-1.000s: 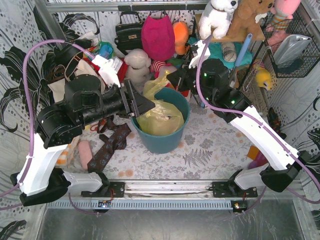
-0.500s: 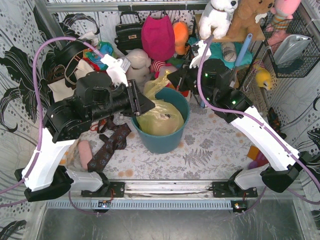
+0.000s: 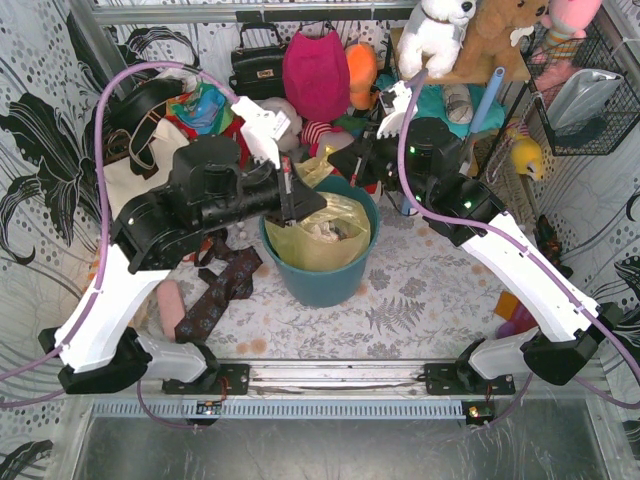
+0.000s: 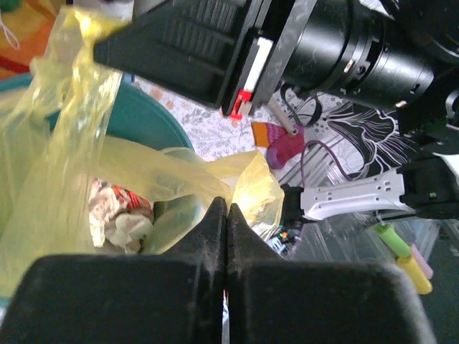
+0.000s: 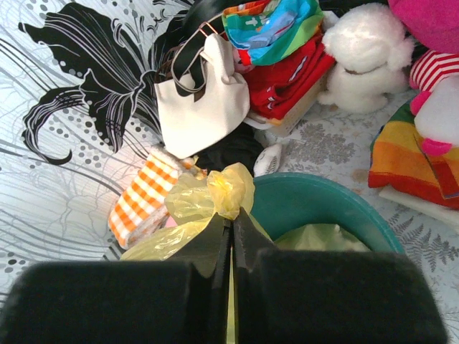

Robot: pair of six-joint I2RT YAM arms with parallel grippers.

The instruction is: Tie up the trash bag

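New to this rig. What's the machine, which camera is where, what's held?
Two robot arms are bolted at the table's near edge. The overhead picture looks down from behind them; the other two come from a camera on each wrist. On the patterned table stands a round teal plastic bin lined with a thin translucent yellow-green trash bag holding crumpled paper. The left end effector and the right end effector are each shut on a pinch of the bag's rim.

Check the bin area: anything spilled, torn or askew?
Nothing stands out. The round teal plastic bin stands upright; the yellow-green plastic trash bag sits inside, no tear visible, pinched by the left gripper and right gripper.
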